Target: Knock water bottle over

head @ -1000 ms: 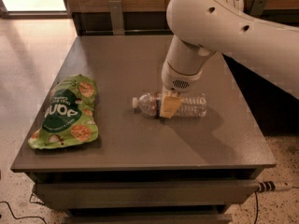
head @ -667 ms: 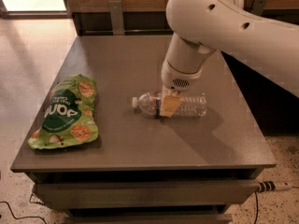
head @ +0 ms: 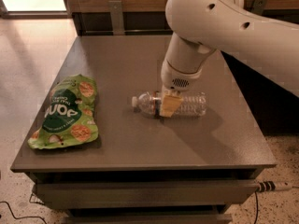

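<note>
The water bottle (head: 187, 105) lies on its side near the middle of the grey table (head: 131, 139), white cap pointing left. It is clear ribbed plastic. My gripper (head: 168, 105) hangs from the white arm straight over the bottle's middle, and its tan fingertips (head: 169, 107) cover the label area. The arm hides the part of the bottle under the gripper.
A green snack bag (head: 65, 112) lies flat on the left side of the table. The table's front edge runs along the bottom, with a drawer front below it. A wooden wall and a dark gap stand behind and to the right.
</note>
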{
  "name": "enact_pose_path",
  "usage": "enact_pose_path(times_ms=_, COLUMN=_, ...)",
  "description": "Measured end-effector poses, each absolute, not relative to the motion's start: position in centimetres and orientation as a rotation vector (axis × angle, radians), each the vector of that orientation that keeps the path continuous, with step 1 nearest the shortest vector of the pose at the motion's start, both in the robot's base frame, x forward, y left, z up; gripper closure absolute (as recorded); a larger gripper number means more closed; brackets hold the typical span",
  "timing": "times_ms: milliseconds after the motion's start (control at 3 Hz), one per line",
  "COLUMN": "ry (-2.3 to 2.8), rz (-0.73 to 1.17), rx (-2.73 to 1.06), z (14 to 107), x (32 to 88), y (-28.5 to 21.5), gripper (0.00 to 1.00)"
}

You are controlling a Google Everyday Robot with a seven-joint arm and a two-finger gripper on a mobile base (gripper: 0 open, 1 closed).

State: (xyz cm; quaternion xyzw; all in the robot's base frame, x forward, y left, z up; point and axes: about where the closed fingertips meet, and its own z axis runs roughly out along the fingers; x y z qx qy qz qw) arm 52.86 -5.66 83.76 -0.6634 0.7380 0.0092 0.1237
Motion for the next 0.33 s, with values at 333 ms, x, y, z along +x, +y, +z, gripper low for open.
enact_pose_path(times_ms=333, ry=2.151, rz=0.025, rx=-1.934, z=83.8, x=52.81, y=-5.67, gripper=0.0)
